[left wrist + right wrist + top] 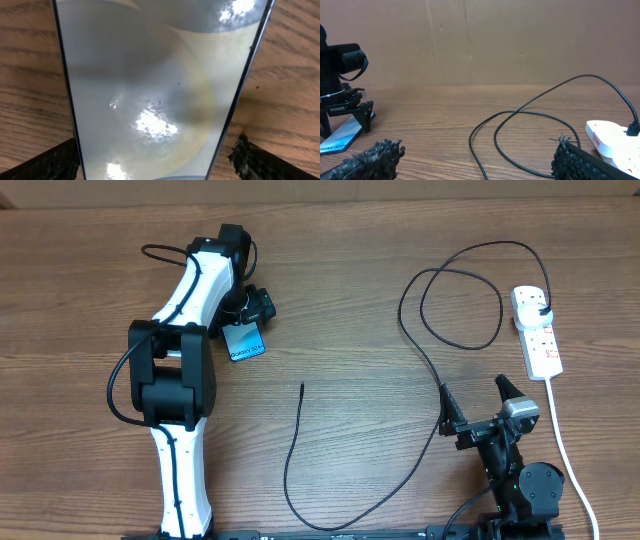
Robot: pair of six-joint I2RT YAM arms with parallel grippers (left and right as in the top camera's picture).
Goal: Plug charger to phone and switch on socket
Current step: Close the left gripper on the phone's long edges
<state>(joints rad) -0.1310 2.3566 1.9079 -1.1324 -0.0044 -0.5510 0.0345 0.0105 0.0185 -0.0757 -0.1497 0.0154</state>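
The phone [245,343], light-blue screen up, lies flat on the wooden table. It fills the left wrist view [155,90]. My left gripper [250,313] hangs over its far end, open, one fingertip [55,162] on each side of it. The charger is a thin black cable [420,350]. Its connector tip [302,386] lies free mid-table, and its black plug [541,311] sits in the socket [540,340], a white power strip at the right. My right gripper [477,402] is open and empty at the front right, beside the cable. The right wrist view shows the cable loops [520,114] and the socket [610,142].
The socket's white cord [566,445] runs toward the front edge, right of my right arm's base [530,485]. The cable makes a long loop along the front [330,525]. A brown wall [480,40] stands behind the table.
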